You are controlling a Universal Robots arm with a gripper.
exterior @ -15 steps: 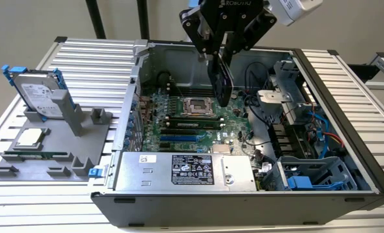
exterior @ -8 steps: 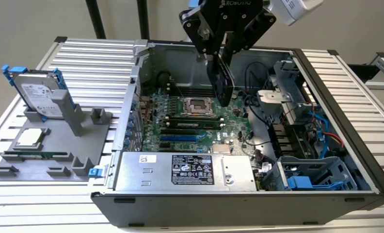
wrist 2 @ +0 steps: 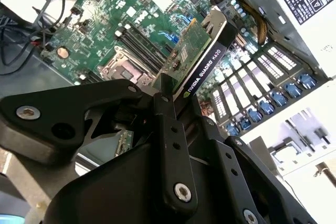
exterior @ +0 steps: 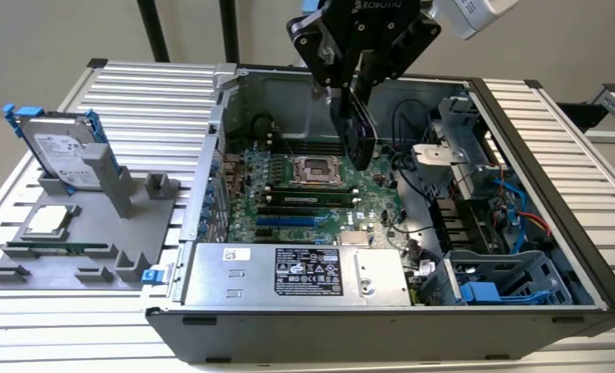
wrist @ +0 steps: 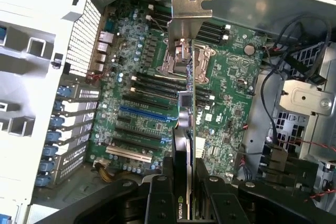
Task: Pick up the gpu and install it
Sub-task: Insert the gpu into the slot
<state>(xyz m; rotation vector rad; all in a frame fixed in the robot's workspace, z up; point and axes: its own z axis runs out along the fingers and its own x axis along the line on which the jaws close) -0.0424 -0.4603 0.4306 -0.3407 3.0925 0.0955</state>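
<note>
Fingers [wrist: 214, 203] first: the black two-finger gripper [exterior: 351, 99] has them closed hard on one short end of the gpu [exterior: 359, 138], the flat green circuit card with a black cooler on one face. So the pickup half looks done to us, and we're in the bring-it-to-the-slot half.

Biggest to smallest: the open dark-grey metal tower case [exterior: 370, 334] lies on its side and the green motherboard [exterior: 286, 194] sits on its floor. The gpu hangs on end in the air above the board, near the square silver processor socket [exterior: 315, 169], touching nothing that we can see. In the first wrist view it's edge-on, with its silver metal bracket [wrist: 190, 9] at the far end, pointing at the board. It's in no slot yet.

Our read: seating it calls for laying the long connector edge along one of the expansion slots, like the long blue slot [wrist: 140, 113], with the bracket toward the perforated rear wall [wrist: 92, 24]. Square it up before any push – a skewed card would likely bind.
</note>
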